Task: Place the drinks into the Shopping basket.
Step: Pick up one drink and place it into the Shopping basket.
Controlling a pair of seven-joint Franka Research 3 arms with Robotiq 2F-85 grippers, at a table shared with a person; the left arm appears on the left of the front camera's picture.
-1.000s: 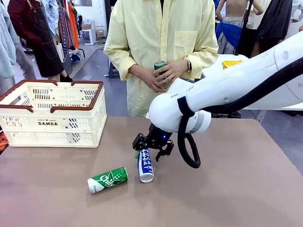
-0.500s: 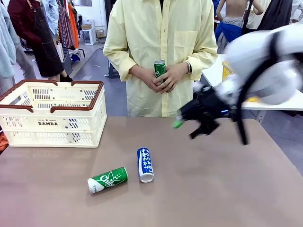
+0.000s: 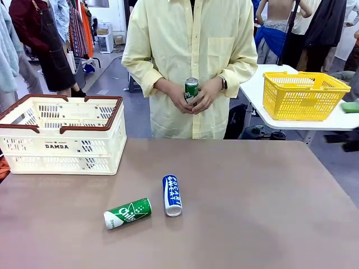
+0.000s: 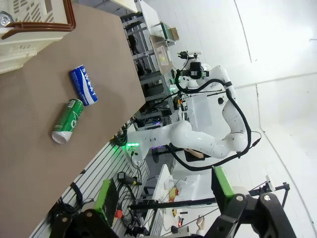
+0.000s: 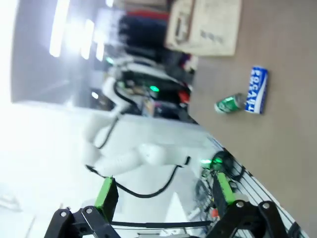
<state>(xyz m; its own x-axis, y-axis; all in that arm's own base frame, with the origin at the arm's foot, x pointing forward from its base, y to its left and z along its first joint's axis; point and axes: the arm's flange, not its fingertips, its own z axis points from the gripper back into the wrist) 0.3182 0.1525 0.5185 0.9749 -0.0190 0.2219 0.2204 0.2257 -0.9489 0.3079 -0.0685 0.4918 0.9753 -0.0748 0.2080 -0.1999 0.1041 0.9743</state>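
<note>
Currently my left pincer (image 4: 166, 201) and right pincer (image 5: 165, 198) both stand apart, empty. On the counter (image 3: 263, 213), a blue can (image 3: 172, 195) and a green can (image 3: 127, 213) lie near its middle. A second green can (image 3: 192, 88) sits in the person's hands (image 3: 196, 95). The basket (image 3: 56, 147) stands at the left edge.

Blue can (image 3: 172, 195) lying beside green can (image 3: 127, 213), another green can (image 3: 191, 88) held upright, cream basket (image 3: 61, 134) at left

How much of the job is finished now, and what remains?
Done: nothing yet. The blue can and one green can lie on the table, outside the Shopping basket. In hand: the left gripper and right gripper are open and empty; the person's hands hold the second green can. Left: all three cans.
</note>
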